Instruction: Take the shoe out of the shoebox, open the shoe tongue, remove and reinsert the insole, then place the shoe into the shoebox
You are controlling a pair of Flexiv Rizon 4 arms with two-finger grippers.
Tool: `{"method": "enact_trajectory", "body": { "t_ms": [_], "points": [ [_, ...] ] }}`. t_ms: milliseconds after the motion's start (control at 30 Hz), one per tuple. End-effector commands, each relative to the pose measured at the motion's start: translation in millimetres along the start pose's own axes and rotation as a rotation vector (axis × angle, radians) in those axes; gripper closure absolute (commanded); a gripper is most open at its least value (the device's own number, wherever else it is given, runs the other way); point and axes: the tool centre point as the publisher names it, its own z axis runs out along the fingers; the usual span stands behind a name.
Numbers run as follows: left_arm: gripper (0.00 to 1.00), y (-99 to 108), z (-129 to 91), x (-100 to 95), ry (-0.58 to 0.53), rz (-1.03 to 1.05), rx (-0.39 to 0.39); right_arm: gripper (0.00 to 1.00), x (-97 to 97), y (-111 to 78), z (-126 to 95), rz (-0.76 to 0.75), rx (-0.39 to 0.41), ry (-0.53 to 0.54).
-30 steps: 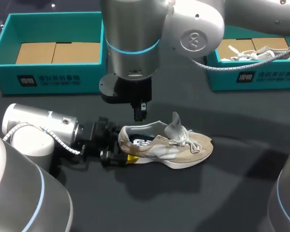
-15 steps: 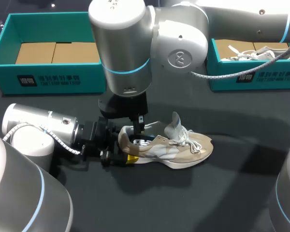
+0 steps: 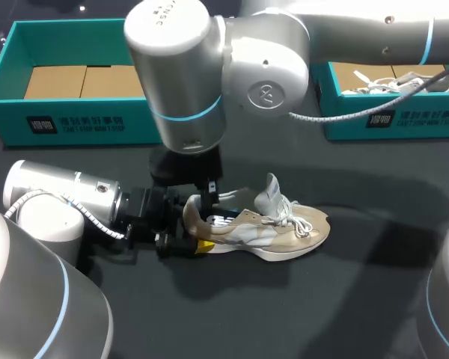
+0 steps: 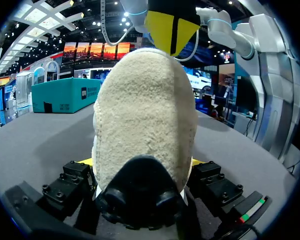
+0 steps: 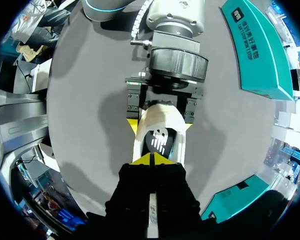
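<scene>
A beige and white shoe (image 3: 266,228) lies on the dark table, toe pointing right, with its tongue (image 3: 269,192) standing up. My left gripper (image 3: 192,226) is level with the table at the heel (image 4: 145,110). Its fingers (image 5: 132,124) press on the heel from both sides, so it is shut on the shoe. My right gripper (image 3: 208,200) hangs over the heel opening, shut with nothing in it, its yellow tips (image 5: 152,160) just above the dark insole (image 5: 160,142). The same tips (image 4: 171,25) show above the heel in the left wrist view.
A teal shoebox (image 3: 82,120) with cardboard inside stands at the back left. A second teal box (image 3: 393,118) holding white material stands at the back right. The right arm's big elbow (image 3: 209,67) hangs over the table's middle.
My right arm has come down and shifted a little left, bringing its shut fingers from above the shoe down to the heel opening. The left gripper and the shoe have stayed put.
</scene>
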Motion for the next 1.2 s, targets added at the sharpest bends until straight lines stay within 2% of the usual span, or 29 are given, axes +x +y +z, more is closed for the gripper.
{"method": "enact_trajectory", "body": {
  "t_ms": [33, 300, 600, 933, 1000, 1200],
  "points": [
    [1.00, 2.8, -1.5, 2.7, -0.003, 0.000, 0.000, 1.00, -2.5, -5.1, 21.8, 0.007, -0.026, -0.007],
    [1.00, 2.8, -1.5, 2.7, -0.003, 0.000, 0.000, 1.00, -4.9, -9.2, 40.4, 0.009, -0.032, -0.037],
    [1.00, 2.8, -1.5, 2.7, -0.003, 0.000, 0.000, 1.00, -17.4, -14.1, 68.9, 0.003, -0.025, -0.047],
    [1.00, 2.8, -1.5, 2.7, -0.003, 0.000, 0.000, 1.00, -20.0, -44.3, 76.4, 0.099, -0.012, -0.051],
    [1.00, 2.8, -1.5, 2.7, -0.003, 0.000, 0.000, 0.88, -19.4, -48.6, 76.4, 0.116, -0.006, -0.052],
    [1.00, 2.8, -1.5, 2.7, -0.003, 0.000, 0.000, 0.80, -18.3, -57.5, 80.9, 0.136, -0.002, -0.046]
  ]
}}
